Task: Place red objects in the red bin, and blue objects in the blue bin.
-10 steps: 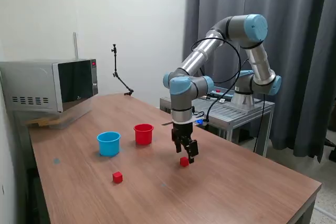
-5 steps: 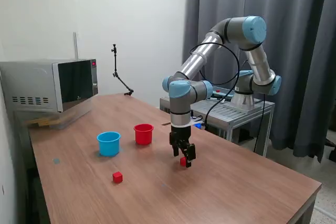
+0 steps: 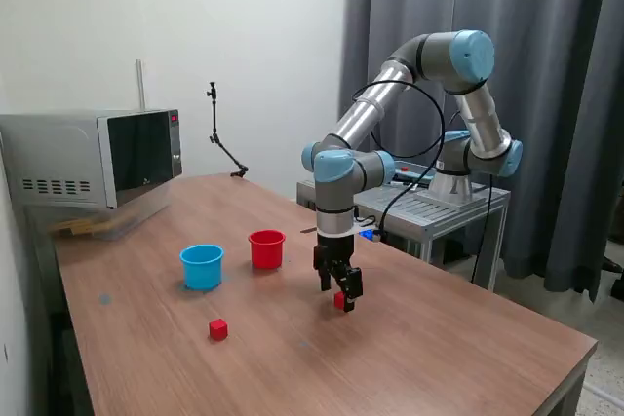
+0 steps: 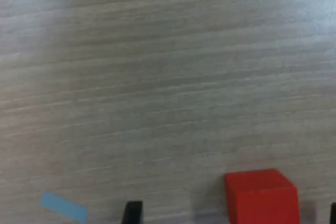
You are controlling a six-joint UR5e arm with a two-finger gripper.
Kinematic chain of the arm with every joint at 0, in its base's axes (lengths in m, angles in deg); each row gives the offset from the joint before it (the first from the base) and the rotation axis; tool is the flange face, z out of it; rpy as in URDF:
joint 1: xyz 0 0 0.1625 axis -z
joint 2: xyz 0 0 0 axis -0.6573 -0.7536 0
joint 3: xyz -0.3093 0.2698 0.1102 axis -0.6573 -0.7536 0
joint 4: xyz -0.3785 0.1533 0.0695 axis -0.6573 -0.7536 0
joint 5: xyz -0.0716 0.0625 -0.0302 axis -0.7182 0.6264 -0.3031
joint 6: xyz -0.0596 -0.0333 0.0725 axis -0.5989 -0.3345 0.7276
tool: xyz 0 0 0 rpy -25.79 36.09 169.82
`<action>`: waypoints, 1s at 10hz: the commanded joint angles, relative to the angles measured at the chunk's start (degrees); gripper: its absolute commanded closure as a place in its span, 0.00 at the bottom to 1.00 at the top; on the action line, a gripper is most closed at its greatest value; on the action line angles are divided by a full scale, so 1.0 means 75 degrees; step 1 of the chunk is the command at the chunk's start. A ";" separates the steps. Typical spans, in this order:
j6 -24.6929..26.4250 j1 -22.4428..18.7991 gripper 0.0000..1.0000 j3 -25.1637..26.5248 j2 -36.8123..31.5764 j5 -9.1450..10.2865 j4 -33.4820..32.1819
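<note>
- The pincer (image 3: pixel 338 299) is hanging low over the counter (image 3: pixel 439 348), its fingers spread on either side of a red cube (image 4: pixel 261 196) without touching it.
- That cube is sitting on the wood.
- A second red cube (image 3: pixel 218 329) is lying well apart, nearer the blue cup (image 3: pixel 202 267).
- The red cup (image 3: pixel 266 248) is standing just beside the blue cup.

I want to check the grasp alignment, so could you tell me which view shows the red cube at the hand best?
The wrist view: the red cube fills the frame's edge, sharp-edged on the wood, with one finger tip apart from it. In the exterior view that cube is tiny and partly hidden by the hand.
</note>
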 commanded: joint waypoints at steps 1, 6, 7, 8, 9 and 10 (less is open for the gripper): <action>-0.0111 -0.0012 0.00 -0.0006 0.0001 -0.0036 0.0012; -0.0124 -0.0094 1.00 0.0099 -0.0128 -0.0048 0.0059; -0.0101 -0.0117 1.00 0.0204 -0.0244 -0.0048 0.0059; -0.0077 -0.0117 1.00 0.0240 -0.0257 -0.0059 0.0059; -0.0066 -0.0117 1.00 0.0228 -0.0257 -0.0083 0.0059; -0.0065 -0.0117 1.00 0.0228 -0.0257 -0.0083 0.0059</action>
